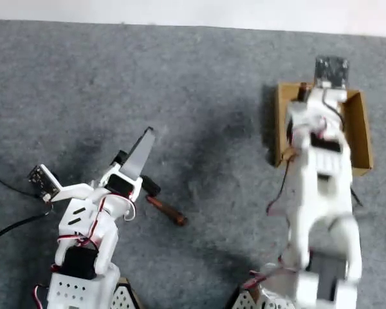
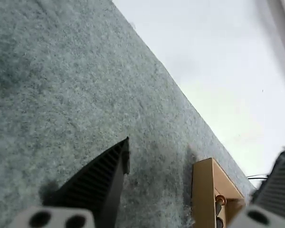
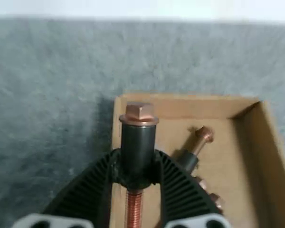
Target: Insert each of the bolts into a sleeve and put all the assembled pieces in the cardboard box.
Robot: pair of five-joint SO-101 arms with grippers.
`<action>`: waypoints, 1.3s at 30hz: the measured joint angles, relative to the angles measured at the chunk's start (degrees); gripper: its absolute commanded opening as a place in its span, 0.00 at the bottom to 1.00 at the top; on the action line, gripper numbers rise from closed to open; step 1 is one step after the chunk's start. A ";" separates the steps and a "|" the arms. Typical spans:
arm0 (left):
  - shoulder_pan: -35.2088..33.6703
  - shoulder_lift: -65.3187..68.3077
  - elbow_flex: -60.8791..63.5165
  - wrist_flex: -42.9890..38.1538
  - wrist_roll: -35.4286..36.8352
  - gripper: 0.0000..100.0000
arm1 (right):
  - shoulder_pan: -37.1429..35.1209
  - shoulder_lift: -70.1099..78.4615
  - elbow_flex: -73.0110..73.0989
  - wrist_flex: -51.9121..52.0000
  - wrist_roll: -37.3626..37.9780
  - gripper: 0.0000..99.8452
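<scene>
My right gripper (image 3: 137, 164) is shut on a black sleeve (image 3: 137, 145) with a copper bolt (image 3: 139, 113) through it, held upright over the left part of the cardboard box (image 3: 180, 102). Another bolt-and-sleeve piece (image 3: 197, 148) lies inside the box, with more copper heads (image 3: 210, 195) beside it. In the high view the right arm hangs over the box (image 1: 362, 129). My left gripper (image 1: 138, 154) stands open with nothing in it, fingers (image 2: 104, 183) wide apart above the grey mat. Just right of it a copper bolt (image 1: 167, 210) lies on the mat, with a black piece (image 1: 150, 187) at its upper end.
A grey felt mat (image 1: 199, 84) covers the table, bounded by a white edge at the back. The box (image 2: 203, 190) stands at the far right. A black cable (image 1: 13, 225) trails off at the left near the left arm's base.
</scene>
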 measured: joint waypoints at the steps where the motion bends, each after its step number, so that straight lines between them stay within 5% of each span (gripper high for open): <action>1: 0.00 0.00 0.00 0.00 0.00 0.42 | 0.00 4.66 -2.55 0.00 0.00 0.01; 8: 0.00 0.00 0.00 0.00 -0.88 0.42 | 0.26 22.51 -9.49 -0.53 -1.05 0.01; 16: 0.00 0.00 0.00 0.00 -1.23 0.42 | 1.93 23.74 -9.76 -0.97 -6.68 0.19; 27: -1.14 0.00 0.00 0.00 -1.23 0.42 | 1.49 16.18 -7.47 3.34 -6.86 0.19; 32: -10.11 0.00 0.00 0.00 0.79 0.42 | -7.56 2.11 0.09 11.08 -6.86 0.19; 39: -15.91 0.00 0.00 0.00 1.58 0.42 | -30.42 -14.86 14.24 13.45 -6.95 0.19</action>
